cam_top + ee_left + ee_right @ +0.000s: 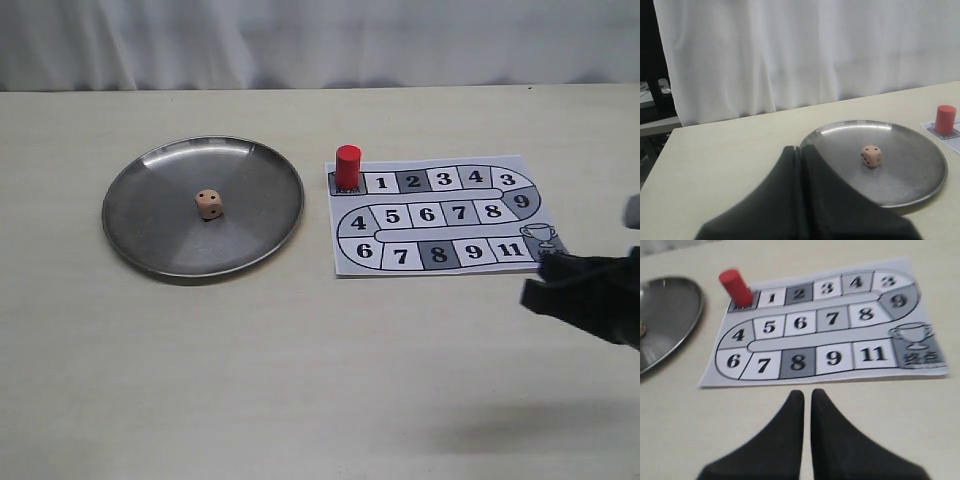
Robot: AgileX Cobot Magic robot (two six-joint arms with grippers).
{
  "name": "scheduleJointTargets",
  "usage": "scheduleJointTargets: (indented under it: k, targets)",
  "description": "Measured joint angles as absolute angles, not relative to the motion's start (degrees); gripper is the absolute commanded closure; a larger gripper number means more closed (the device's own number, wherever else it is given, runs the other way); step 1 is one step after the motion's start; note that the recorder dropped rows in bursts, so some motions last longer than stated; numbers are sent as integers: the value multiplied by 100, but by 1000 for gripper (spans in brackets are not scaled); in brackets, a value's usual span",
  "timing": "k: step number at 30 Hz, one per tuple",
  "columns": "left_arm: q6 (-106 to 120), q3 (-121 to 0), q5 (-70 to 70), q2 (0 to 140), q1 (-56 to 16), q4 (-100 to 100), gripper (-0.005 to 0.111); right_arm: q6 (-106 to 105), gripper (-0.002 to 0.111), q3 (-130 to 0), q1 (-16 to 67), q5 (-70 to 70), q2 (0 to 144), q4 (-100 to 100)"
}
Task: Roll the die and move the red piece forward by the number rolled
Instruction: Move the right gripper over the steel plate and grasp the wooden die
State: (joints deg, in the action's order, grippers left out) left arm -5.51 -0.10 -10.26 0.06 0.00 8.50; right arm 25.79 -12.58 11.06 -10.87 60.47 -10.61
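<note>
Both grippers, left and right, sit pinched narrow, empty; die rests on the metal plate, so I move the red piece next.

Pale beige die w/ dark pips, on dull silver-grey metal plate showing soft radial sheen. Bright red piece, plain, no markings. Game board: white paper sheet, winding track of squares in white, light grey & dark grey, black numerals, black outlines; grey trophy drawing at end square. Table cream/pale yellowish, faint grain. White pleated curtain behind. Both hands matte black: left hand, right hand.
</note>
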Motion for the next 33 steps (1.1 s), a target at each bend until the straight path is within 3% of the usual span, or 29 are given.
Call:
scheduleJointTargets:
  k: [5, 11, 14, 22, 33]
  targets:
    - [-551, -10, -1026, 6, 0, 850, 107, 2639, 97, -2189, 2131, -1319, 7630, -1061]
    - [-551, -10, -1026, 6, 0, 850, 107, 2649, 66, -3960, 3182, -744, 9043, -1083]
    - [-551, -10, -1026, 6, 0, 850, 107, 2649, 56, -4971, 3620, -195, 9703, -1100]
    - [-551, -10, -1026, 6, 0, 850, 107, 2441, 48, -7662, 4296, 1240, 11503, -1114]
    - [-551, -10, -1026, 6, 0, 850, 107, 2128, 48, -10351, 4339, 2309, 13467, -1114]
